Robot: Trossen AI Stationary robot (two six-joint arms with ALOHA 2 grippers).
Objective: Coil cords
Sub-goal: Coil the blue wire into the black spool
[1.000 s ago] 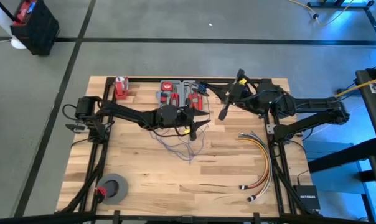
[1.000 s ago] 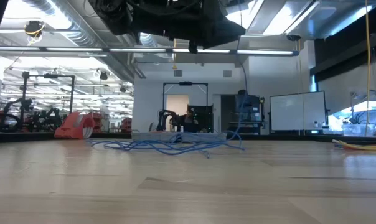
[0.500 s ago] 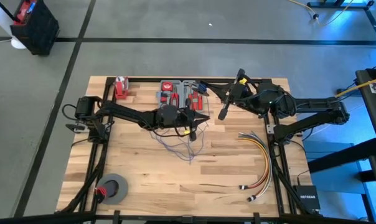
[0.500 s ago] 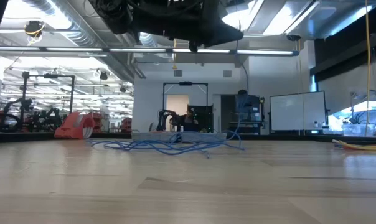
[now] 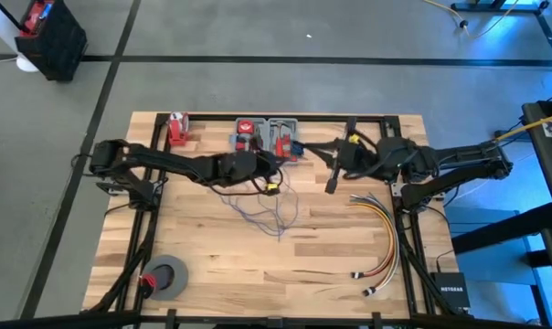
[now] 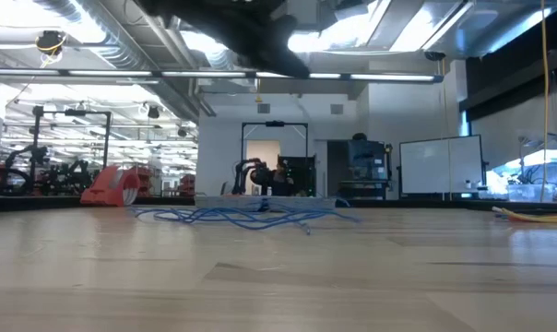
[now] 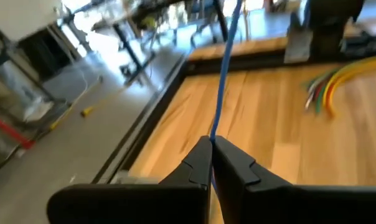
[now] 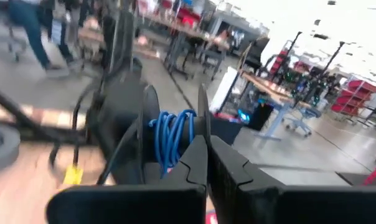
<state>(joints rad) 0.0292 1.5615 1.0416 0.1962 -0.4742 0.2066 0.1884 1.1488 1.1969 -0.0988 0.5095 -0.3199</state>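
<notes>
The thin blue-purple cords lie in a loose tangle on the table's middle, and the low view shows them as a flat heap. My left gripper hangs above the tangle's far side, shut on one blue cord. My right gripper is shut and hangs to the right of it, above the table. In the right wrist view, several blue loops show just past its fingertips. My left gripper pinches one blue cord between its two fingertips. The cord runs on from the fingers in a straight, taut line and leaves the left wrist picture. My right gripper is shut beside the blue loops; I cannot tell whether it touches them.
A bundle of yellow, orange and red cables curves along the table's right side. A grey roll of tape sits at the near left corner. A tray with red tools and a red object stand at the far edge.
My left gripper has shut on the cord, drawn back toward the table's left and turned toward the far side. My right gripper has swung a little toward the near edge. The tangle on the table has stayed in place.
</notes>
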